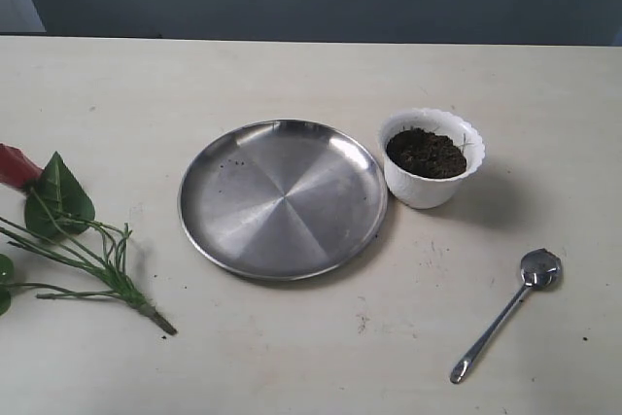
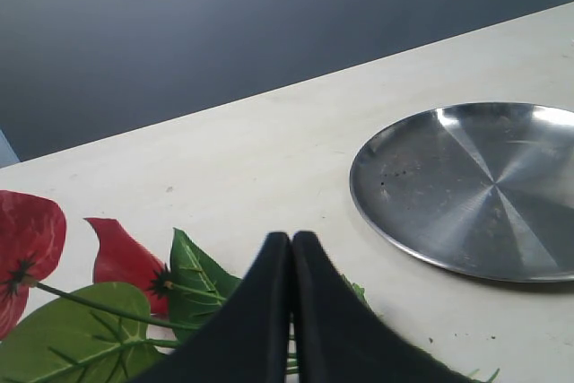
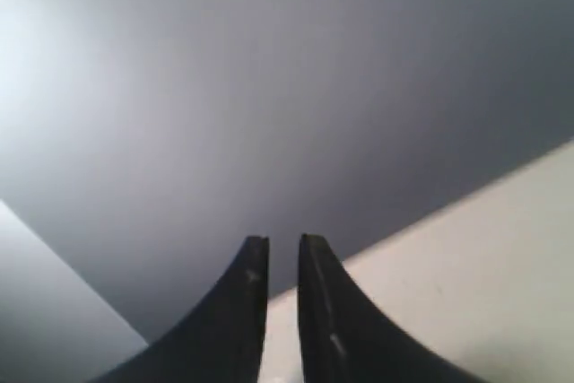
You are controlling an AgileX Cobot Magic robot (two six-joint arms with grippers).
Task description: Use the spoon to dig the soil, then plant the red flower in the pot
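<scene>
The white scalloped pot stands right of the middle, filled with dark soil. A silver spoon lies in front of it, at the front right, bowl toward the pot. The red flower lies flat at the left edge, partly cut off by it, stem base toward the front. The left wrist view has its red blooms and leaves just beyond my left gripper, which is shut and empty above the stems. My right gripper holds nothing and its jaws stand a narrow gap apart; it faces the dark wall. Neither gripper appears in the exterior view.
A wide steel plate with a few soil specks lies at the table's middle, touching the pot's left side; it also shows in the left wrist view. The pale table ends at a dark wall behind.
</scene>
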